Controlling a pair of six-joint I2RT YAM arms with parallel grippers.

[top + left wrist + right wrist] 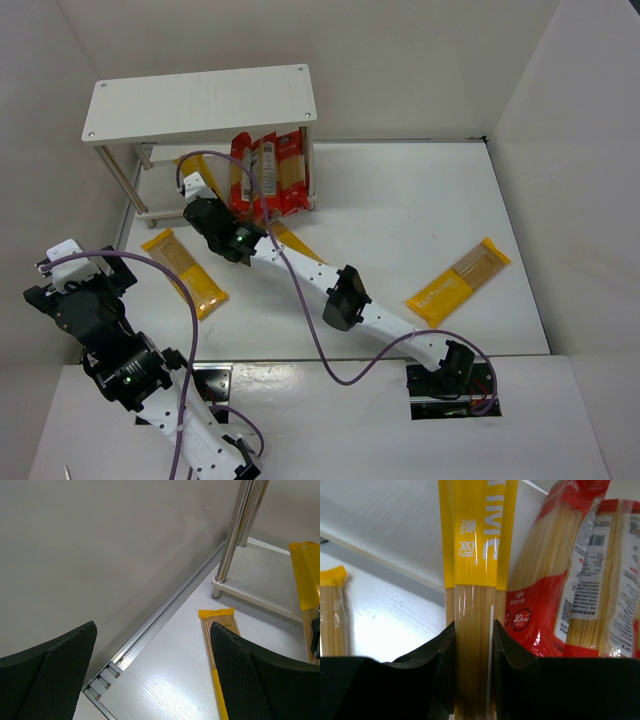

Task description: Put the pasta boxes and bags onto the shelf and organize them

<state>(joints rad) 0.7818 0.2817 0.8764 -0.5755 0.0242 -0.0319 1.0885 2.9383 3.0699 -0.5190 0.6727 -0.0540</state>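
My right gripper [205,203] is shut on a yellow spaghetti pack [474,555] and holds it at the front of the white shelf [200,100]. The pack runs up between the fingers [445,650] toward the lower tier. One end of the pack shows by the shelf [192,163]. Red-edged spaghetti bags [265,175] lean at the shelf's right side, and in the right wrist view the bags [555,580] are just right of the held pack. My left gripper [52,270] is open and empty by the left wall. A yellow pack [216,645] lies on the table by its right finger [240,675].
The same pack [185,272] lies left of centre, and another yellow pack [458,280] lies at the right. The shelf's chrome leg [235,540] and lower tier [260,575] stand ahead of the left gripper. An aluminium rail [165,610] runs along the left wall.
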